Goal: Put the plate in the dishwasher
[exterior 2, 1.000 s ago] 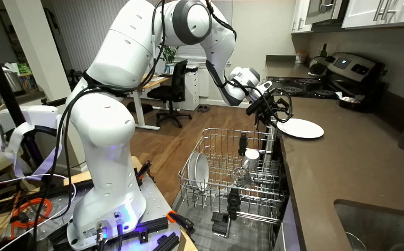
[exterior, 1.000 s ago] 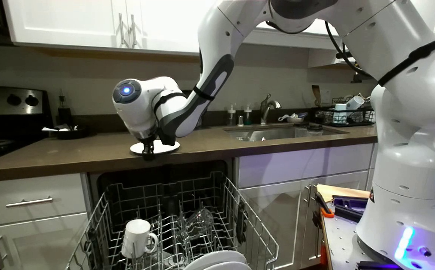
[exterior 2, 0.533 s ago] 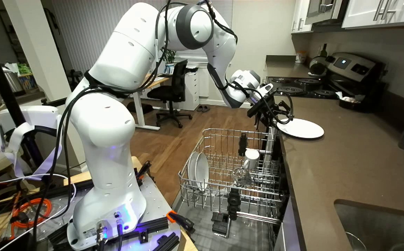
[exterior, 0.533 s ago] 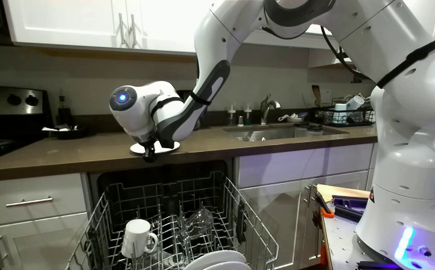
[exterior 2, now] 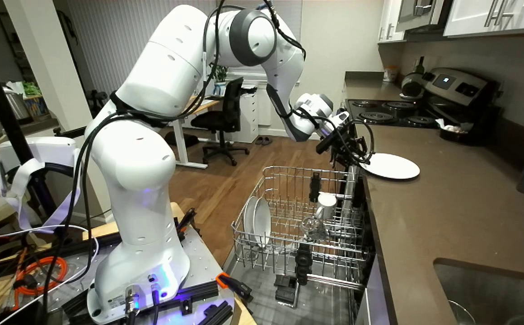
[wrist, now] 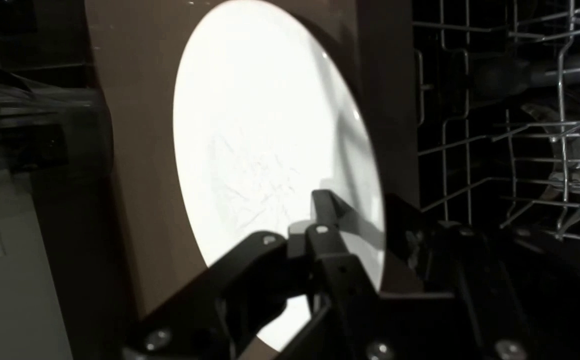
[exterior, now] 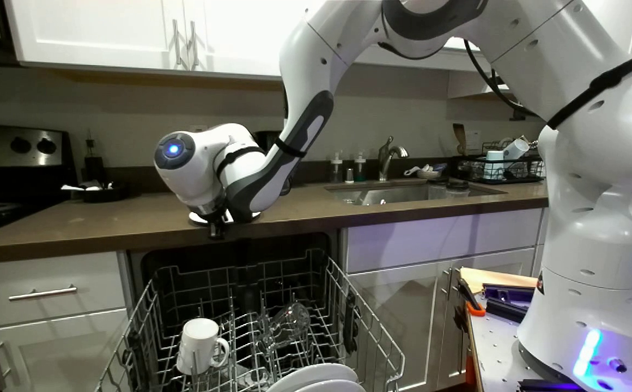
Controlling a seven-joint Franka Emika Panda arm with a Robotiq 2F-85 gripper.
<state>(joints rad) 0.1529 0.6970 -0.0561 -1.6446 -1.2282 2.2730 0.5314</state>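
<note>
The plate (exterior 2: 392, 166), white and round, lies flat on the brown countertop, close to its front edge. In the wrist view my gripper (wrist: 362, 204) reaches over the near rim of the plate (wrist: 255, 100). One of its fingers (wrist: 326, 206) stands above the plate's face and the dark opposite one beyond the rim. The jaws are apart, with the rim in the gap; no firm contact shows. In an exterior view the wrist hides most of the plate (exterior: 198, 219). Below the counter is the dishwasher (exterior: 289, 243), its wire rack (exterior 2: 298, 169) pulled out.
The rack holds a white mug (exterior: 198, 343), a clear glass (exterior: 292, 321) and two upright white plates (exterior 2: 262, 221). The counter's front edge (exterior: 289, 226) runs directly above the rack. A sink (exterior: 392, 194) and a stove (exterior 2: 388, 108) lie along the same counter.
The wrist has sunk and tilted a little, and the gripper has come slightly lower at the counter edge. The plate, rack and dishes have kept their places.
</note>
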